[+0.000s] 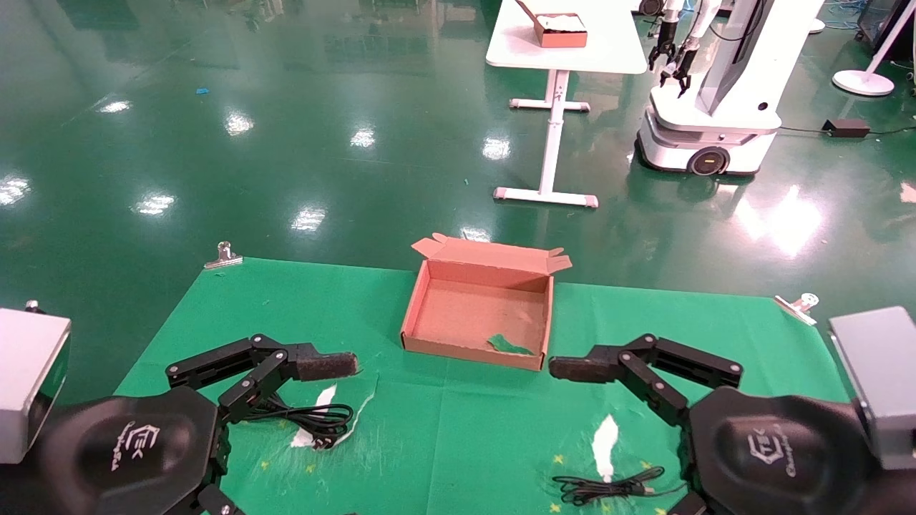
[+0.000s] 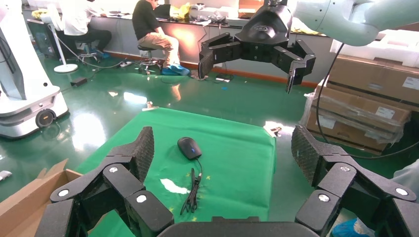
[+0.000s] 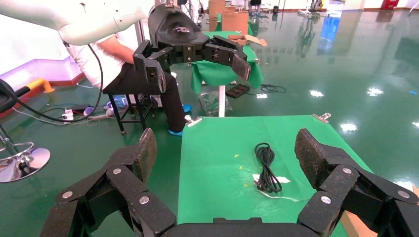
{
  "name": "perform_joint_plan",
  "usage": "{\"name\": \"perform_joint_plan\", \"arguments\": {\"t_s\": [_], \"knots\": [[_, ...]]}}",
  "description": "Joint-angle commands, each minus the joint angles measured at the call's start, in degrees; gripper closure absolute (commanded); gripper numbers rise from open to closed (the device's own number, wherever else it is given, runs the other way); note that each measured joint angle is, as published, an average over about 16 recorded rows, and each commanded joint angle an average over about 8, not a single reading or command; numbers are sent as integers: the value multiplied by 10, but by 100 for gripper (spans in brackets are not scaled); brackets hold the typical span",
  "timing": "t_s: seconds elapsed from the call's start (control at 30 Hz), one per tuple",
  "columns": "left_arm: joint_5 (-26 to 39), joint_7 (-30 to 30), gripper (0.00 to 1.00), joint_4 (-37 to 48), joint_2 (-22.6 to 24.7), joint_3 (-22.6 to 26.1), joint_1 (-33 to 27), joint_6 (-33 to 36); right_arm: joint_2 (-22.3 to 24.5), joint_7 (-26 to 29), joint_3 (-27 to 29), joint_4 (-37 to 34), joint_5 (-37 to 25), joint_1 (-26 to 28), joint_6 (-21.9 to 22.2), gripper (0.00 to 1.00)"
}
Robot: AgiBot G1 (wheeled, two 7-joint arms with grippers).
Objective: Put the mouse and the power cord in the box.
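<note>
Left hand (image 1: 333, 366) and right hand (image 1: 572, 368) spread wide, power cord (image 1: 315, 418) coil lying crosswise, box (image 1: 478, 315) open-topped.

Mouse (image 2: 189, 147) hidden behind the right end effector (image 1: 572, 368) in the head view with only its cable showing, power cord (image 1: 315, 418) partly covered by left end effector (image 1: 325, 365), box (image 2: 27, 197) cropped in both wrist views

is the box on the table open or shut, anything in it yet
Open: the box has its lid folded back. Inside only a green scrap shows.
</note>
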Motion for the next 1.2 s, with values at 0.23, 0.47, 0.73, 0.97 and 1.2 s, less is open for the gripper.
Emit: {"name": "perform_joint_plan", "arguments": {"t_s": [0.23, 0.47, 0.73, 0.97, 1.2], "knots": [[0, 0, 0, 0, 0, 0, 0, 0, 0, 0, 0, 0, 0, 0, 0, 0], [0, 0, 0, 0, 0, 0, 0, 0, 0, 0, 0, 0, 0, 0, 0, 0], [0, 0, 0, 0, 0, 0, 0, 0, 0, 0, 0, 0, 0, 0, 0, 0], [2, 1, 0, 0, 0, 1, 0, 0, -1, -1, -1, -1, -1, 1, 1, 0], [100, 26, 0, 12, 13, 44, -49, 27, 6, -17, -13, -21, -36, 13, -17, 0]]}}
